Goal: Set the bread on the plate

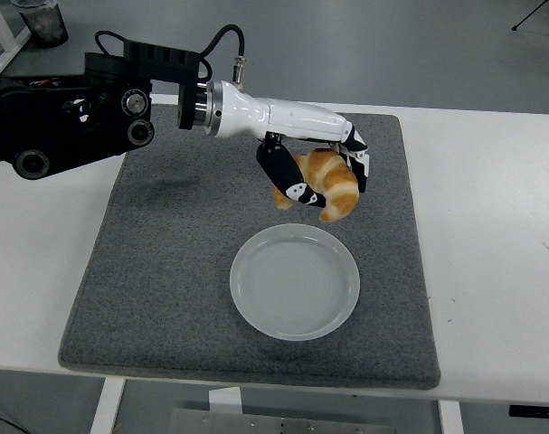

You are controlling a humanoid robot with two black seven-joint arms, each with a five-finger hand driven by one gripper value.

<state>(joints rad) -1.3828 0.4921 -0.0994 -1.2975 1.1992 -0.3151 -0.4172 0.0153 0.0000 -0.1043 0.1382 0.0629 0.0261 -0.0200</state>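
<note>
Bread (333, 185), a golden croissant, is grasped in the left hand (319, 172), thumb across its near left side and fingers (357, 155) curled round its right side. It hangs above the grey mat (165, 262), just beyond the far rim of the white plate (295, 281).

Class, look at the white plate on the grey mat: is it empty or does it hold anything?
Empty. The plate shows only its bare white surface; the bread is held in the left hand above the mat, beyond the plate's far rim.
</note>
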